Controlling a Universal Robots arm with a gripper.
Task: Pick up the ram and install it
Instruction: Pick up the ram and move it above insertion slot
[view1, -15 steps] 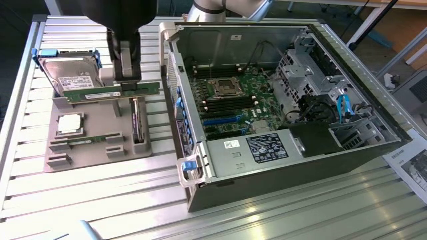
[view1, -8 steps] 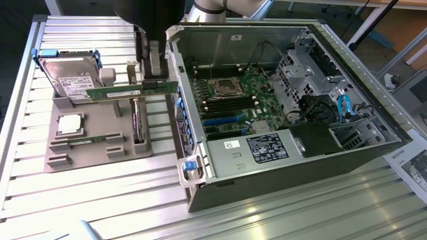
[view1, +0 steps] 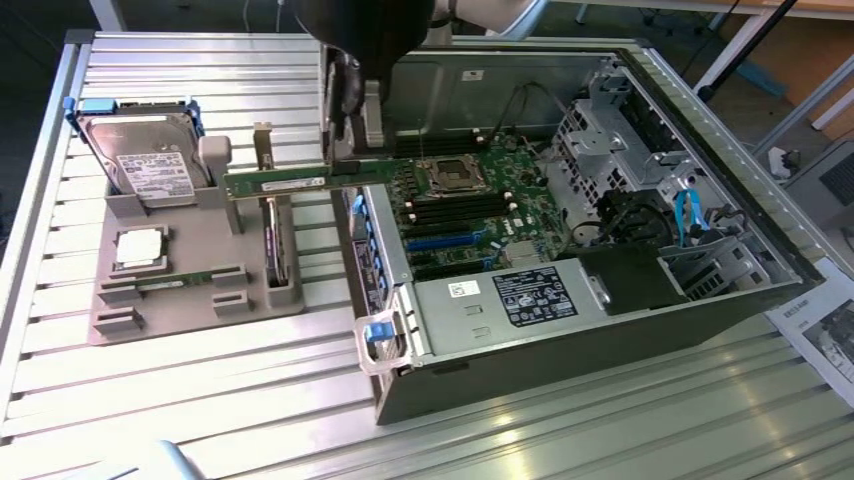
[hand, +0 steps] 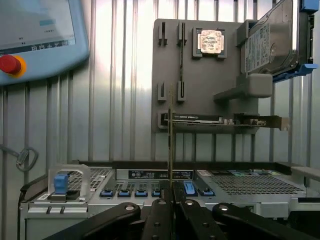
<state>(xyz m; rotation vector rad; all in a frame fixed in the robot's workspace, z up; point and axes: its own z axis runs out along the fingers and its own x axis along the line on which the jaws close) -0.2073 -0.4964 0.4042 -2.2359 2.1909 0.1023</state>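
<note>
Ram, a thin green circuit-board stick (view1: 287, 185), hangs pinched in the black gripper (view1: 350, 165) beside the open grey computer case (view1: 561, 370), not yet installed.

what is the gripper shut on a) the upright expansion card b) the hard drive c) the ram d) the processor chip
c: the gripper clamps the ram, a long green stick held level in the air beside the open case, while the hard drive and processor chip sit in the grey holder.
</note>
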